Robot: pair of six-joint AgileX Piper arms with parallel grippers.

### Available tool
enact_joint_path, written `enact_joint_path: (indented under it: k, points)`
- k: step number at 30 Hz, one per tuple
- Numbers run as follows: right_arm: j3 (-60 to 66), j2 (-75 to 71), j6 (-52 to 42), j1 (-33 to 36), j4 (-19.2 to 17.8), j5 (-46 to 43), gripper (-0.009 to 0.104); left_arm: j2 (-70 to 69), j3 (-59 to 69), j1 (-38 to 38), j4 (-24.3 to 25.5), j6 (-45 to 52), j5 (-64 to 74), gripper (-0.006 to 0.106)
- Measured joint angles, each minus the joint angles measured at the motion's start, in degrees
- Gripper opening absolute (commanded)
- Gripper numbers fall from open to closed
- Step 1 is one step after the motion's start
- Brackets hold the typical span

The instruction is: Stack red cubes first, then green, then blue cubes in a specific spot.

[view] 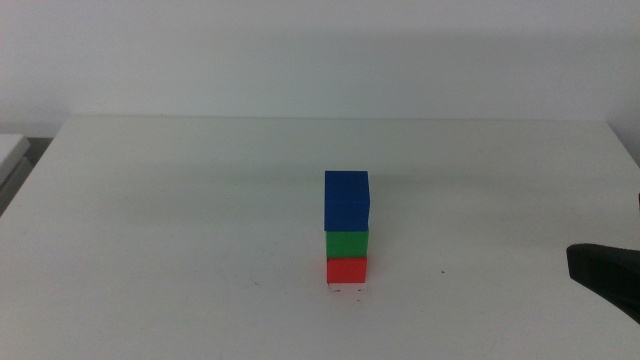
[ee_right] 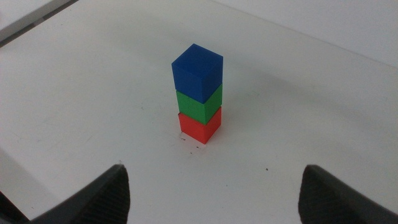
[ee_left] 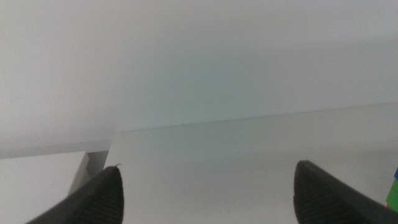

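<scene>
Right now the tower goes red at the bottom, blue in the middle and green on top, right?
Not quite. The red cube is at the bottom, but the green cube is in the middle and the blue cube is on top. The middle view shows it.

Just right of the middle view's centre, the red cube (view: 346, 270) sits on the speck-marked spot (view: 348, 291), the green cube (view: 346, 244) upon it, the blue cube (view: 346, 200) on top, upright.
</scene>
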Motion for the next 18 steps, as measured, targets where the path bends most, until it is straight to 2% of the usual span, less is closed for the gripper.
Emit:
enact_joint_path:
  k: [6,9,11,14,16,18]
  points:
    - [1.7,0.0,0.0,0.0,0.0,-1.6,0.093,-0.4,0.2,0.0,0.0,0.0,0.0,0.094]
    - [6.5,0.0,0.0,-0.4,0.0,-6.9,0.093,-0.7,2.1,0.0,0.0,0.0,-1.6,0.094]
    - [11.3,0.0,0.0,-2.4,2.6,-13.4,0.093,-2.4,5.5,0.0,0.0,0.0,-5.5,0.094]
    - [20.4,-0.2,0.0,-7.9,9.1,-25.4,0.093,-6.2,12.6,0.0,0.0,0.0,-14.2,0.094]
    - [25.8,-1.3,0.0,-12.8,12.7,-30.2,0.093,-9.0,18.1,0.0,0.1,0.0,-19.0,0.094]
    - [29.5,-3.5,0.0,-18.1,13.9,-32.1,0.093,-11.2,22.6,0.0,0.1,0.0,-21.2,0.094]
